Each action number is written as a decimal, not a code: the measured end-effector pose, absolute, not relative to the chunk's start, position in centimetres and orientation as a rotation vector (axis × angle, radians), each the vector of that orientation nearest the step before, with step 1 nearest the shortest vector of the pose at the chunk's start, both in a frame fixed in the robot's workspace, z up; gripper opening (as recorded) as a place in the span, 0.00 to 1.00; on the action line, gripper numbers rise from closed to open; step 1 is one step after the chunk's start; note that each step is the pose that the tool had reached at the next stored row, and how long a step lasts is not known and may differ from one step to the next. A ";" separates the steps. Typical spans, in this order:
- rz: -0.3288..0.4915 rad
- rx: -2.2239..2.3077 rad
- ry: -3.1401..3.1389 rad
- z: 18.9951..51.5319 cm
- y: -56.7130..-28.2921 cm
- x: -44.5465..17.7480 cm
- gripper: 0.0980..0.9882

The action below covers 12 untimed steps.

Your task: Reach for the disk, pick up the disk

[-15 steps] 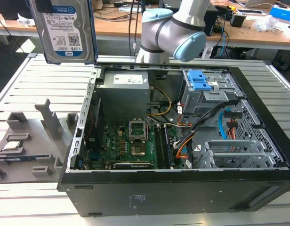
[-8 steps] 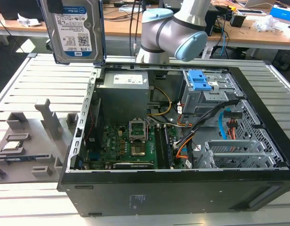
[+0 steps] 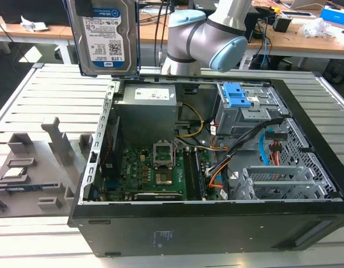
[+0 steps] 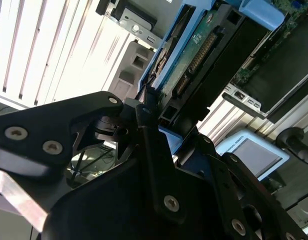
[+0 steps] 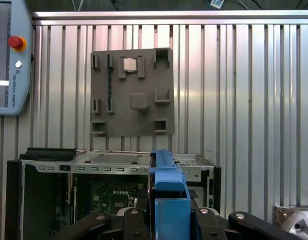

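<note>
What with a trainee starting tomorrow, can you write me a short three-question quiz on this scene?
1. True or false: the disk lies inside the computer case.
2. Multiple choice: the gripper is A) open above the case, B) shut on the disk, C) shut on the power supply.
3. Short answer: what colour is the side frame of the disk?

Key
1. False: it is upright in the air, outside the case.
2. B.
3. Blue.
</note>
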<state>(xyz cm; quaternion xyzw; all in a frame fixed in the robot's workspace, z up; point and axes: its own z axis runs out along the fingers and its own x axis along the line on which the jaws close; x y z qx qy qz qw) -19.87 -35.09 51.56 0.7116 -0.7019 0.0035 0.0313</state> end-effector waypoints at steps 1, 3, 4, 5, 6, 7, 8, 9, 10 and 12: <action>0.011 2.192 -2.162 51.6 -35.1 -19.6 0.30; 0.011 2.192 -2.162 51.6 -35.1 -18.6 0.30; 0.011 2.192 -2.162 51.6 -35.1 -18.3 0.30; 0.011 2.192 -2.162 51.6 -35.1 -17.8 0.30; 0.011 2.192 -2.162 51.6 -35.1 -17.4 0.30; 0.010 2.192 -2.162 51.6 -35.1 -17.0 0.30; 0.010 2.192 -2.162 51.6 -35.1 -16.5 0.30; 0.010 2.192 -2.162 51.6 -35.1 -15.9 0.30; 0.010 2.192 -2.162 51.6 -35.1 -15.6 0.30; 0.010 2.192 -2.162 51.6 -35.1 -14.7 0.30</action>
